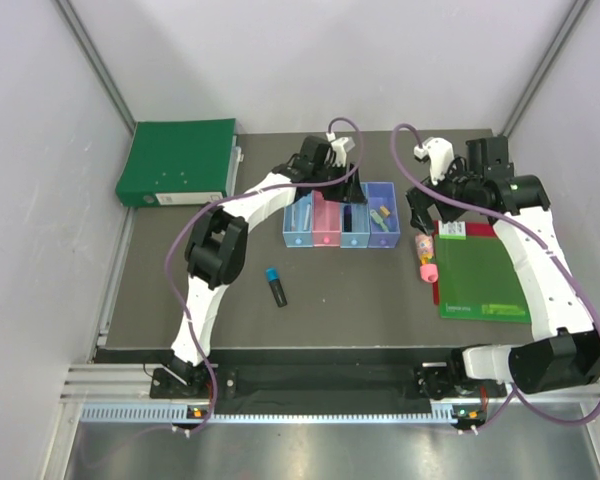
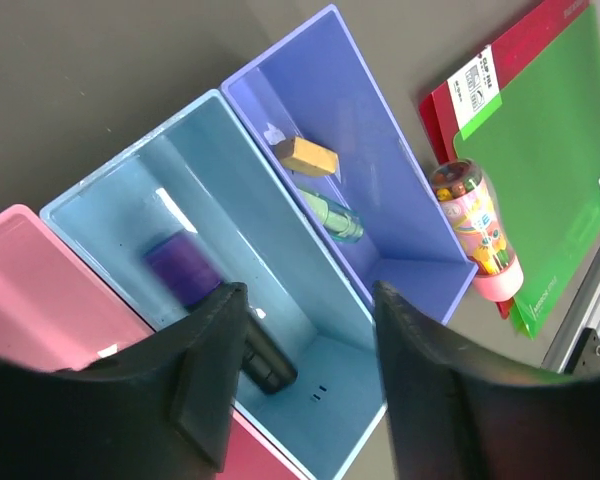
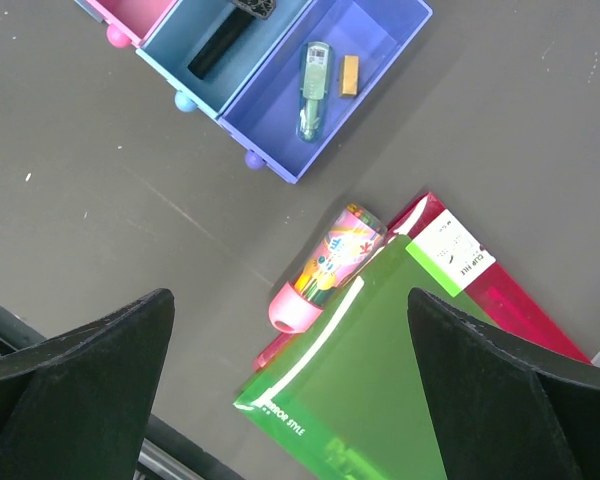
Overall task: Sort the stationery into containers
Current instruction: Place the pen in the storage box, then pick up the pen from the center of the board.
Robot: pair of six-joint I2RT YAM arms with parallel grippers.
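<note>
Four small bins stand in a row: light blue (image 1: pixel 300 224), pink (image 1: pixel 325 226), blue (image 1: pixel 354 228) and purple (image 1: pixel 385 232). My left gripper (image 2: pixel 310 370) hangs open just over the blue bin (image 2: pixel 310 300), where a black marker with a purple cap (image 2: pixel 180 268) lies. The purple bin (image 2: pixel 380 150) holds a tan eraser (image 2: pixel 307 156) and a green tube (image 2: pixel 332 215). A pink tube of coloured pencils (image 3: pixel 330 262) lies on the mat against the green folder (image 3: pixel 410 370). My right gripper (image 3: pixel 295 380) is open above them, empty. A black marker with a blue cap (image 1: pixel 276 287) lies left of centre.
A green ring binder (image 1: pixel 180 160) lies at the back left corner. The green folder (image 1: pixel 485 275) sits on a red clip file (image 1: pixel 450 229) at the right. Grey walls close in the table on three sides.
</note>
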